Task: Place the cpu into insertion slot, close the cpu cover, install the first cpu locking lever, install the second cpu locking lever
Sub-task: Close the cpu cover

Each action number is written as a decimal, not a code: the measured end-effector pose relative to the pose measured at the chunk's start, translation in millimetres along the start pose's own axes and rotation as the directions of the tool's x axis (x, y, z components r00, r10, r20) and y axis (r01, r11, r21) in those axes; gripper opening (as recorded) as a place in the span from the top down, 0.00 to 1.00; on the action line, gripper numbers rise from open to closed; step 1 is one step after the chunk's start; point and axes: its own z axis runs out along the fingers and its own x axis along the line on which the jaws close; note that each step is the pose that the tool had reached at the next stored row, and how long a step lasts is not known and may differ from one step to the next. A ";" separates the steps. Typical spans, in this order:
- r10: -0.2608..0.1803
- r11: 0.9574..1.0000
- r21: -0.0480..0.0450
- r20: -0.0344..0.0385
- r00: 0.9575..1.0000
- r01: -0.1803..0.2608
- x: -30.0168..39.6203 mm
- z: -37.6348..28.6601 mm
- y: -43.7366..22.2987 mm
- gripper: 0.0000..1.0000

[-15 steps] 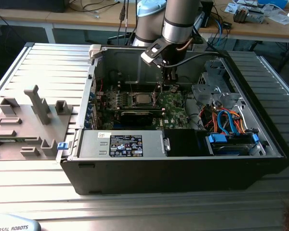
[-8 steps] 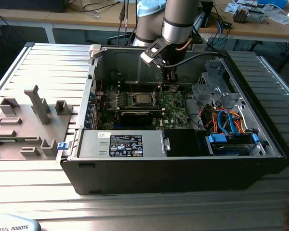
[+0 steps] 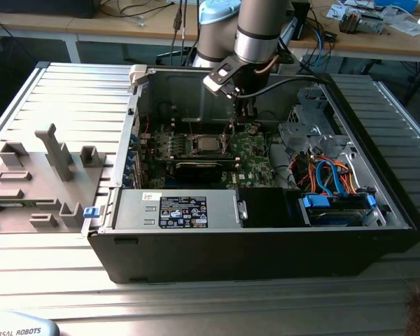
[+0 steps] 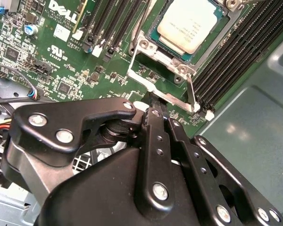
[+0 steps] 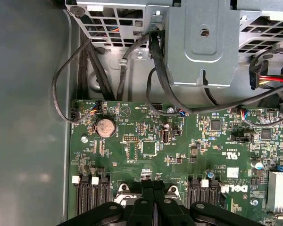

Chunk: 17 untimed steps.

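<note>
cpu in insertion slot, just beyond jaws, seemingly shut.

Computer case seen whole from above in exterior view, circuit board shared close-up by both wrist views

**Lots of Colours**

The circuit board was green with tiny silver dots and lines. The cpu was silvery grey on top. The gripper was shiny black. The computer case was black. Its cables were blue and orange. The table was grey with stripes.
</note>
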 end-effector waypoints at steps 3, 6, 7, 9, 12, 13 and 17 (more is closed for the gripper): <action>0.000 1.000 0.000 0.000 1.000 0.000 0.0 0.0 -0.8 0.89; 0.000 1.000 0.000 0.000 1.000 0.000 0.1 0.0 -2.1 0.89; 0.000 1.000 0.000 0.000 1.000 0.000 0.1 0.0 -2.5 0.89; 0.000 1.000 0.000 0.000 1.000 0.000 0.1 0.0 -3.1 0.89; 0.000 1.000 0.000 0.000 1.000 0.000 0.1 0.0 -3.7 0.89; 0.000 1.000 0.000 0.000 1.000 0.000 0.2 0.0 -4.0 0.89; 0.000 1.000 0.000 0.000 1.000 0.000 0.2 0.0 -4.7 0.89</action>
